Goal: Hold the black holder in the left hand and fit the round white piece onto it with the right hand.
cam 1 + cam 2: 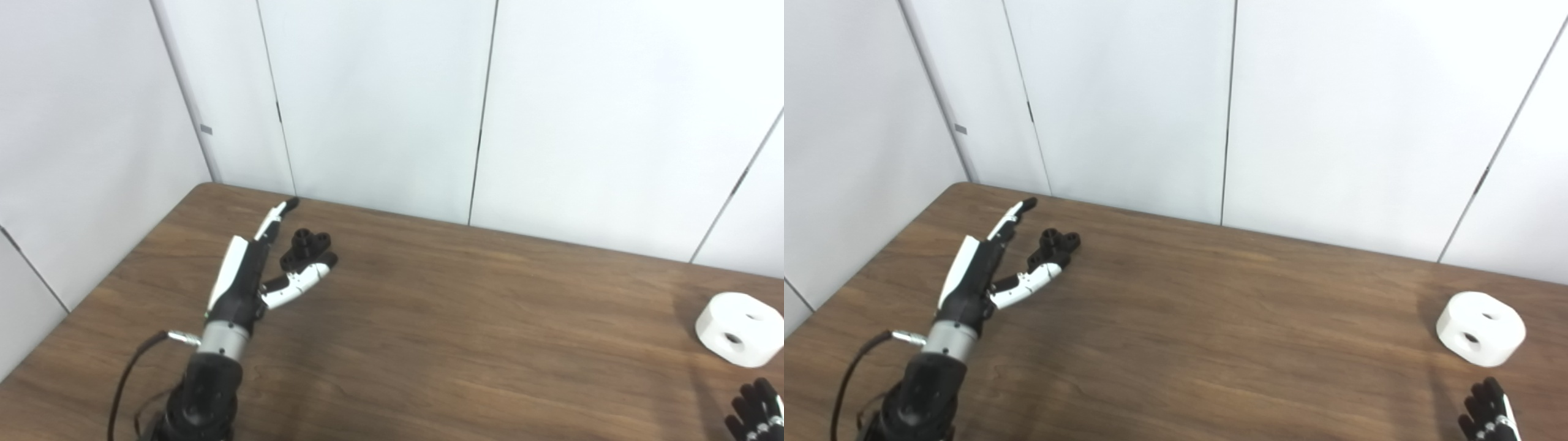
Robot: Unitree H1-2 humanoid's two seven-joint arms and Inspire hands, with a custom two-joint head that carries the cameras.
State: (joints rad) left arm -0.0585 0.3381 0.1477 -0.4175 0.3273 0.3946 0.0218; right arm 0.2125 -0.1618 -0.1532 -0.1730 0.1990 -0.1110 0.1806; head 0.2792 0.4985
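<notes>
The black holder [305, 248] lies on the wooden table [441, 318] at the far left. My left hand [257, 269] reaches toward it, open, with the fingers stretched out along its left side and the thumb just in front of it; it holds nothing. The round white piece [1480, 328], a thick disc with two holes in view, rests on the table at the far right. Only the dark fingertips of my right hand [1488, 411] show at the bottom right corner, a little in front of the white piece and apart from it.
White wall panels [380, 98] stand right behind the table's far edge and along its left side. A black cable [125, 380] loops off the left wrist.
</notes>
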